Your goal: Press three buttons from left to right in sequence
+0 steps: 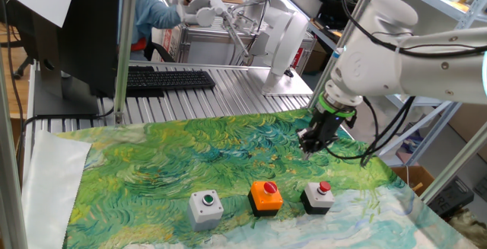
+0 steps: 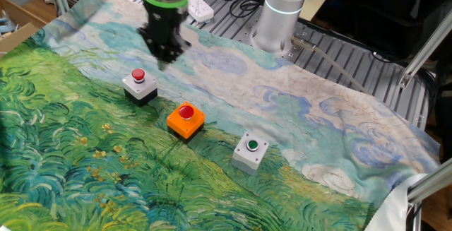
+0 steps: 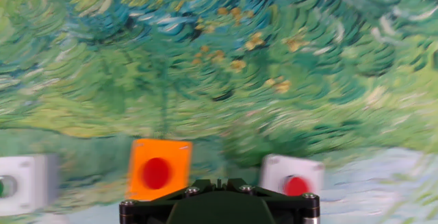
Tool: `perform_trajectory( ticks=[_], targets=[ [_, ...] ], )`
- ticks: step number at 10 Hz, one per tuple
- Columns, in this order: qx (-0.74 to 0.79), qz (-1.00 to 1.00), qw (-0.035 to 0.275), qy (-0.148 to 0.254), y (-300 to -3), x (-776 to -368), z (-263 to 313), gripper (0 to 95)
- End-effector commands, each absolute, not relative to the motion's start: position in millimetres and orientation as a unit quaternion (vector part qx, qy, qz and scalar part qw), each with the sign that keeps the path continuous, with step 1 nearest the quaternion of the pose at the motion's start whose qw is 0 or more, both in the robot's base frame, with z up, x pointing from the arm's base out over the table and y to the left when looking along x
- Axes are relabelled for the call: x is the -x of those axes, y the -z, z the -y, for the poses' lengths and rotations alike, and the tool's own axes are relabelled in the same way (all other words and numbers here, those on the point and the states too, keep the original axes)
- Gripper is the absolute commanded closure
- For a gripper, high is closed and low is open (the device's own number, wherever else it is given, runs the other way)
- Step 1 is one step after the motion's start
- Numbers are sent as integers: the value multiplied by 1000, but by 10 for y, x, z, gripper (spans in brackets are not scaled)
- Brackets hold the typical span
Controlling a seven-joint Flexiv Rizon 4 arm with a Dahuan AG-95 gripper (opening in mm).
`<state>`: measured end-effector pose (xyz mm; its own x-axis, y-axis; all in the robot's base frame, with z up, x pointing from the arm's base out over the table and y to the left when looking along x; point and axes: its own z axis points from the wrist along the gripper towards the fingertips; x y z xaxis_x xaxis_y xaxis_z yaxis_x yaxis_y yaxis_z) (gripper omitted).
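While the arm hangs above the painted cloth [image 1: 190, 154] that covers the surface, its gripper [image 1: 310, 144] points straight down with the jaws shut on nothing, a blunt tip suited to pushing a cap rather than grasping. The three buttons sit in a row near the cloth's front edge: the grey box with green cap [image 1: 205, 207] on the left, the orange box with red cap [image 1: 266, 196] in the middle, the light grey box with black base and small red cap [image 1: 317, 196] on the right. The gripper hovers behind the black-based box, clear of all three. Being on the right end, it seems to me poised for the last press, though I cannot tell whether the others have been pushed.
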<state>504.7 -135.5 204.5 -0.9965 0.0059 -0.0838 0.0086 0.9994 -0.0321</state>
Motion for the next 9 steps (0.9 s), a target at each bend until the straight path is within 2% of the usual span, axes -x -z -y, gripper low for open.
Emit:
perform_trajectory(
  ticks=[1,3,9],
  targets=[
    [9,-999,41,15,-2083,-5166,1728,950],
    [2,-999,43,18,-2068,-5183,1936,950],
    [-20,-999,39,21,-1949,-4763,2037,950]
  ],
)
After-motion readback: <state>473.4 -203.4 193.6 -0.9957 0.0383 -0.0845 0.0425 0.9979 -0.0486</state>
